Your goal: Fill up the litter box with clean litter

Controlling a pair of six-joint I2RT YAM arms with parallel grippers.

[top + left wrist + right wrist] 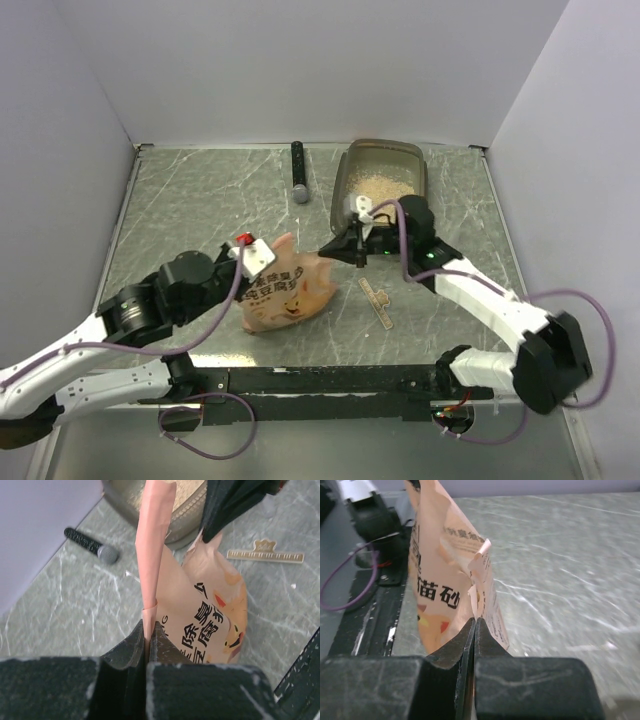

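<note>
Pouch [285, 293] sits between your two hands, near the litter box [343, 170], which stands at the far side of the worktop [200, 200] with some clean litter [385, 186] inside. Your left hand [149, 630] is pinched tight on one edge, your right hand [475, 626] on the opposite corner. Lift both ends together, bring the right-hand corner over the box's near wall, then raise the left end slowly so nothing spills.

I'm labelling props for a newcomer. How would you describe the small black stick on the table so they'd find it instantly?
On the grey marbled table, look along its far edge, just left of the smoky litter box. The black stick lies there alone, slim, with a rounded grey tip: the only dark, microphone-like item.
</note>
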